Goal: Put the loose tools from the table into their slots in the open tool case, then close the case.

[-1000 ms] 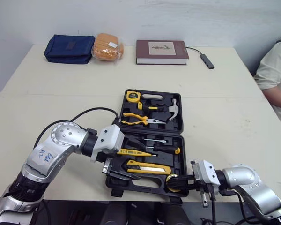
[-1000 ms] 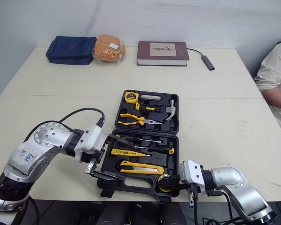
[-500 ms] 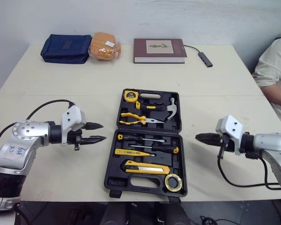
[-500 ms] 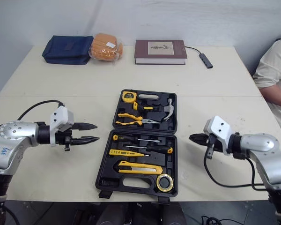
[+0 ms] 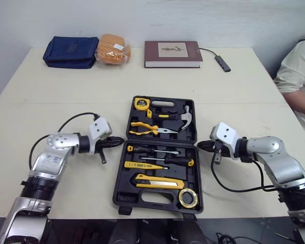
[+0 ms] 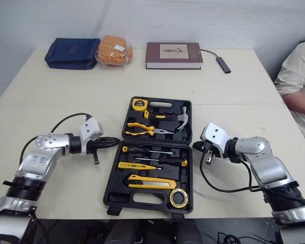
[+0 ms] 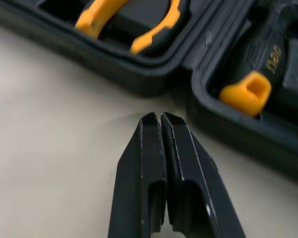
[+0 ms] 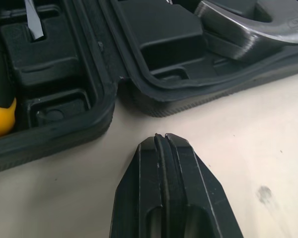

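Tool case open flat on the table, with both grippers shut and empty at the ends of its hinge line.

The tool case (image 5: 157, 206) lies at the front middle of the table (image 5: 81, 86). Its hinge seam runs left to right across the robot's front. The far half carries the hammer (image 5: 187, 118) and pliers (image 5: 147, 128), the near half the knife (image 5: 160, 181), and the tools in view sit in their slots. The left gripper (image 5: 117, 141) points in at the seam's left end and the right gripper (image 5: 203, 146) at its right end, each with fingers pressed together on nothing. Both stand just beside the case wall and are equally near. Contact cannot be confirmed. Judgement: closing requires one half to fold over that seam onto the other.
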